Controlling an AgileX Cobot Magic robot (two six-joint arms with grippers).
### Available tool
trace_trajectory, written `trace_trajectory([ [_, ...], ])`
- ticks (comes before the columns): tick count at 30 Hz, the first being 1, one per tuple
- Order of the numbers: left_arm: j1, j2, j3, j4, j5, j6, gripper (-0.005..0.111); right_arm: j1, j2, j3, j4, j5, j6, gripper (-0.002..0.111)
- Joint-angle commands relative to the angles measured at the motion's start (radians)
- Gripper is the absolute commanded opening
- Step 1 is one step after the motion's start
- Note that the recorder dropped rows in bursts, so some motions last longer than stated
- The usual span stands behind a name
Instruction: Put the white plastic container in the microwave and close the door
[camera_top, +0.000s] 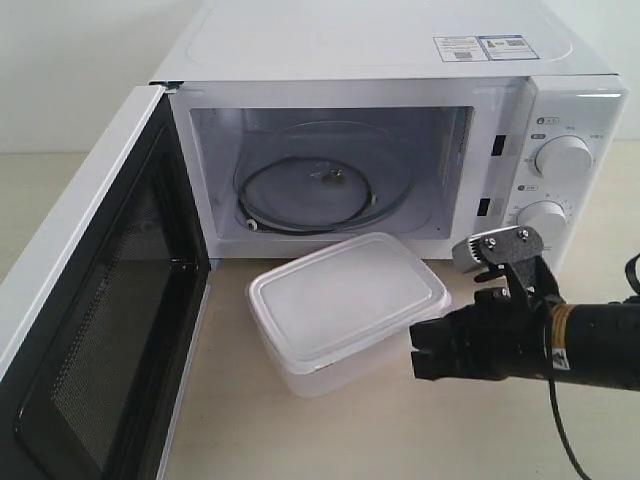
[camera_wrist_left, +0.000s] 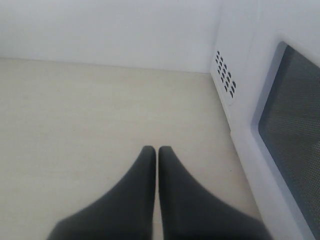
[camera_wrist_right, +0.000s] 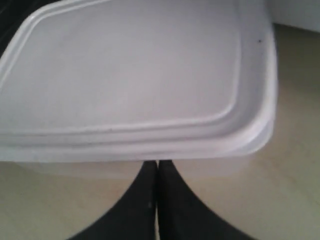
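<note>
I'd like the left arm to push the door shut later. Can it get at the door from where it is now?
Probably yes. The left gripper hangs over the table beside the outer face of the door, and nothing shows between them. Its fingers are shut, which suits a push.

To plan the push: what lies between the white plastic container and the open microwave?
Only bare table, seen in the exterior view, separates the white plastic container from the microwave.
</note>
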Motion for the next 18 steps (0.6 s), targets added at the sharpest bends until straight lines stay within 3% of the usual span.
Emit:
trace_trajectory([
  [1, -0.008, -0.003, 0.004, 0.001, -0.004, 0.003, 0.004, 0.001, -0.003, -0.054, 0.077, 0.016, -0.043, 0.000],
  [13, -0.008, -0.003, 0.004, 0.001, -0.004, 0.003, 0.004, 0.001, -0.006, -0.049, 0.177, 0.050, -0.060, 0.000],
  [18, -0.008, -0.003, 0.004, 0.001, -0.004, 0.003, 0.004, 0.001, -0.006, 0.096, 0.200, -0.236, -0.060, 0.000],
])
